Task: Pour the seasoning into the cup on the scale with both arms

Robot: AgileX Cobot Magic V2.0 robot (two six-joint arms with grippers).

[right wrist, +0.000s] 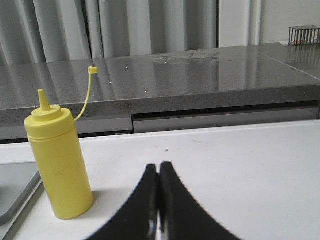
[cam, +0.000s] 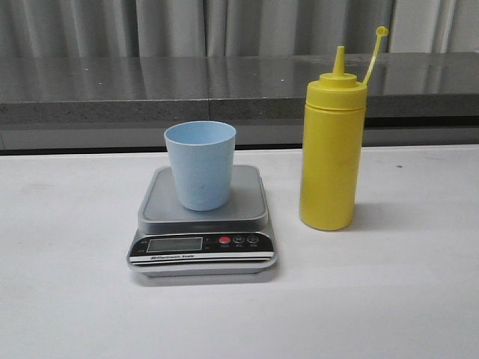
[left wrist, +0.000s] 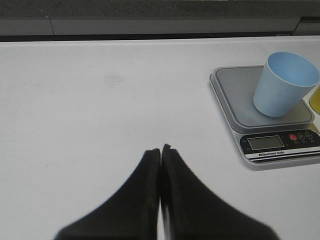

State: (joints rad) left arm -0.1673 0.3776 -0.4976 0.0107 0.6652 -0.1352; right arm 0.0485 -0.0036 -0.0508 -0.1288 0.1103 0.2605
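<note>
The pale blue cup (cam: 200, 164) stands upright on the silver-grey scale (cam: 203, 228) at the table's middle. The yellow seasoning bottle (cam: 331, 149) stands upright on the table just right of the scale, its cap hanging off on its strap. No arm shows in the front view. In the left wrist view my left gripper (left wrist: 160, 148) is shut and empty over bare table, with the scale (left wrist: 235, 97) and cup (left wrist: 284, 84) off to its right. In the right wrist view my right gripper (right wrist: 158, 166) is shut and empty, with the bottle (right wrist: 59, 167) to its left.
A white table (cam: 75, 284) carries everything. A dark grey stone ledge (cam: 150, 90) runs along the back, with grey curtains behind it. A corner of the scale (right wrist: 15, 192) shows in the right wrist view beside the bottle.
</note>
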